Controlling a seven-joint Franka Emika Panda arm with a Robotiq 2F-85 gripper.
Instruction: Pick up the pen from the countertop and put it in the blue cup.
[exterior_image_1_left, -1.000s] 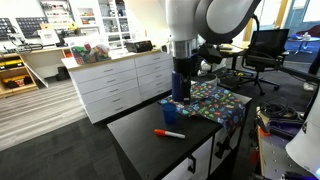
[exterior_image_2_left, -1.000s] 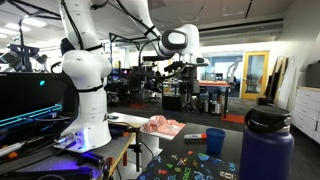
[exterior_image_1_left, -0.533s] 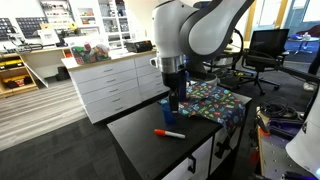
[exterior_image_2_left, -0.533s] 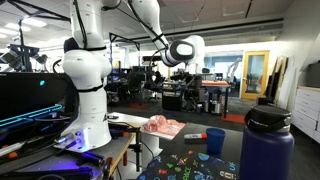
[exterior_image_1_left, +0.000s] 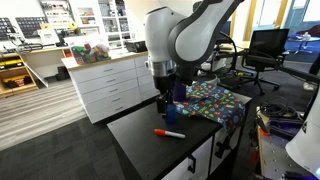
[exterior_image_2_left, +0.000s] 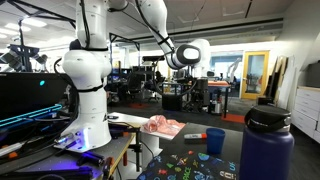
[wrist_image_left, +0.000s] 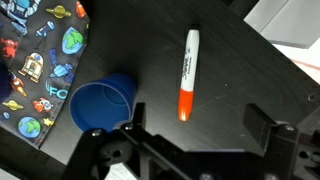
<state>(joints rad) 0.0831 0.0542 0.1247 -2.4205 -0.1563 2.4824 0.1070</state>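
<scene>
The pen (wrist_image_left: 187, 72), white barrel with an orange-red end, lies on the black countertop (wrist_image_left: 240, 80). It also shows in both exterior views (exterior_image_1_left: 168, 132) (exterior_image_2_left: 196, 137). The small blue cup (wrist_image_left: 101, 102) stands upright and empty next to the pen, at the edge of a patterned cloth; it also shows in an exterior view (exterior_image_2_left: 215, 141). My gripper (wrist_image_left: 198, 118) is open and empty, and it hovers above the countertop with the pen's orange end just ahead of the gap between the fingers. In an exterior view the gripper (exterior_image_1_left: 164, 104) hangs above and behind the pen.
A cloth with a space pattern (wrist_image_left: 40, 50) covers one end of the countertop (exterior_image_1_left: 215, 100). A tall dark blue bottle (exterior_image_2_left: 266, 145) stands on it. A wood-topped counter with white drawers (exterior_image_1_left: 115, 80) is behind. A pink crumpled thing (exterior_image_2_left: 160, 126) lies by the robot base.
The arm has swung sideways from above the cup and bottle towards the pen. The gripper stays open and empty. Pen and cup have not moved.
</scene>
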